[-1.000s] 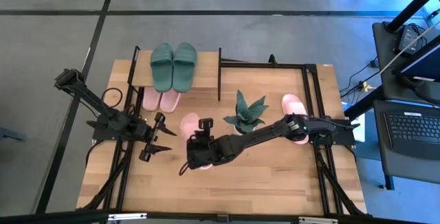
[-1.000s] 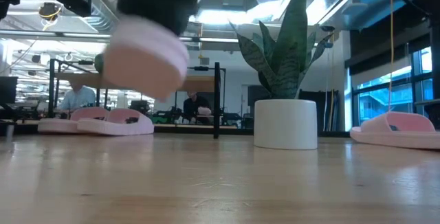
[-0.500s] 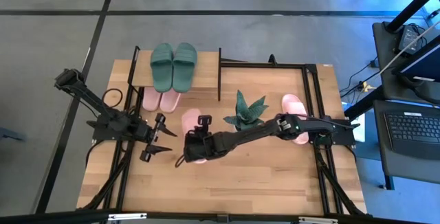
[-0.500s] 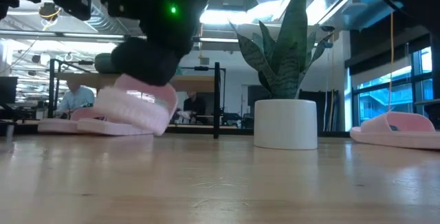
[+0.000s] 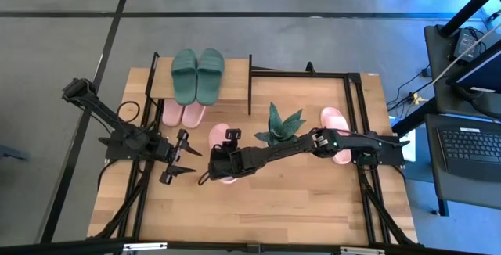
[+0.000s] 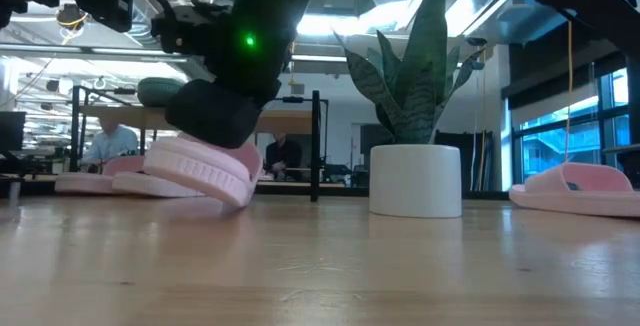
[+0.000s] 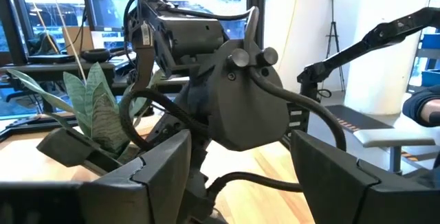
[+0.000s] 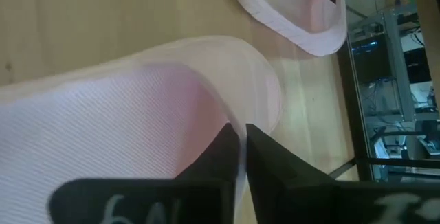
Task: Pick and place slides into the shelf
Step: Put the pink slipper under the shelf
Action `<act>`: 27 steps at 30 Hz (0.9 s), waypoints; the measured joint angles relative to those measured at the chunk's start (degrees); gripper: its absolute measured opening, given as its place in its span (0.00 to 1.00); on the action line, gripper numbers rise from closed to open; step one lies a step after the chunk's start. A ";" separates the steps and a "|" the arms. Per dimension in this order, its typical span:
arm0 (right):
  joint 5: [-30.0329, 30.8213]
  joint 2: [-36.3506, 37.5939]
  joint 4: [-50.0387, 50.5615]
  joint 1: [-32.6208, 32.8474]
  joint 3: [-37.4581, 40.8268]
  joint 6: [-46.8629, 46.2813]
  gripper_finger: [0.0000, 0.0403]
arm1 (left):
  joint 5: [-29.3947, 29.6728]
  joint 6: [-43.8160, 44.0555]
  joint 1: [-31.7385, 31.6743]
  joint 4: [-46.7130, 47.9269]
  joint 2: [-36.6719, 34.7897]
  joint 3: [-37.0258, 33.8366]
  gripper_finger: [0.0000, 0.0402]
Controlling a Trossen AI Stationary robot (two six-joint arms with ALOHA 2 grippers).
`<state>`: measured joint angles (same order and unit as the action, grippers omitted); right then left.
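Observation:
My right gripper (image 5: 221, 166) is shut on a pale pink slide (image 5: 219, 139) in the middle of the table, just in front of the shelf (image 5: 160, 83). Two dark green slides (image 5: 197, 75) lie on the shelf's wooden top board. A pink pair (image 5: 183, 114) sits on the level under it. Another pink slide (image 5: 337, 141) lies on its sole at the right. My left gripper (image 5: 186, 161) stands open to the left of the held slide, touching nothing. My right gripper pinches the edge of the slide's wide strap (image 8: 238, 140) between its two fingertips (image 8: 221, 157). It comes slanting down from the table's right and near side. The slide (image 6: 200, 171) is tilted, with its low end (image 6: 236, 199) at the tabletop.
A spiky green plant in a white pot (image 5: 282, 130) stands between the held slide and the right-hand pink slide, under my right arm. A black frame runs along the table's right side (image 5: 362, 130). Bare wood lies toward the near edge (image 5: 258, 216).
My right gripper has come down and moved toward the shelf with the pink slide. The slide was clear of the table and now sits tilted with its low end on the wood.

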<state>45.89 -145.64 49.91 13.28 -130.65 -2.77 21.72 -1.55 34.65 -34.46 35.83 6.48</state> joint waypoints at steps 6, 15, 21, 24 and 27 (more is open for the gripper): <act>-0.09 0.00 0.02 0.02 0.00 -0.17 0.21 | -0.03 -0.01 0.00 0.13 0.00 0.00 0.60; 0.15 0.00 -0.02 0.01 -0.02 -0.18 0.23 | -0.05 0.01 0.00 0.22 0.00 0.00 0.60; -2.26 0.00 -0.04 0.00 -0.02 1.59 0.23 | -0.21 0.03 0.00 0.37 0.00 0.00 0.60; -3.90 0.01 -0.32 0.02 -0.02 1.52 0.23 | -0.21 0.01 0.00 0.37 0.00 0.00 0.60; -3.81 0.59 -0.68 0.81 -0.02 2.02 0.24 | -0.21 -0.02 0.00 0.37 0.00 0.00 0.60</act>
<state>42.09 -145.05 49.23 14.09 -130.67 -0.75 21.52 -1.57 34.65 -34.09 35.83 6.48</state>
